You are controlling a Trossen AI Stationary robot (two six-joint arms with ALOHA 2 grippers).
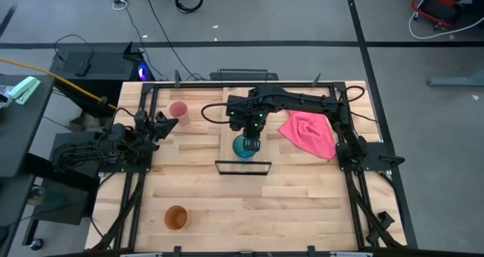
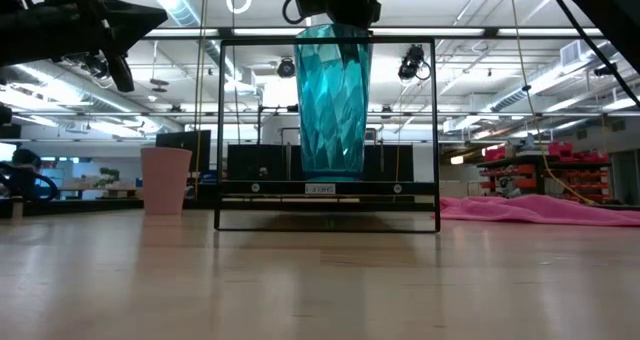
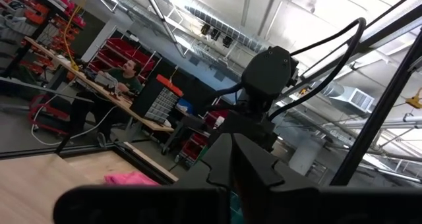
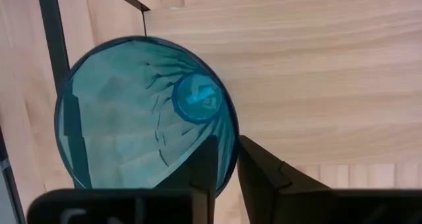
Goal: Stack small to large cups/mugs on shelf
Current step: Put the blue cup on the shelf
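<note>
Large cup (image 1: 245,146) upright on shelf (image 1: 229,140)

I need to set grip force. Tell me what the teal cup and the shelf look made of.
Teal cup: translucent, faceted and glossy; light passes through it, so probably plastic, possibly glass. The right hand is letting go of its rim.
Shelf: pale wood plank with visible grain, matte, with a thin black frame, likely metal.

Wooden table (image 1: 302,204) carries shelf (image 1: 231,140), pink cup (image 1: 178,109), orange cup (image 1: 175,218), seemingly crumpled cloth (image 1: 310,132).
</note>
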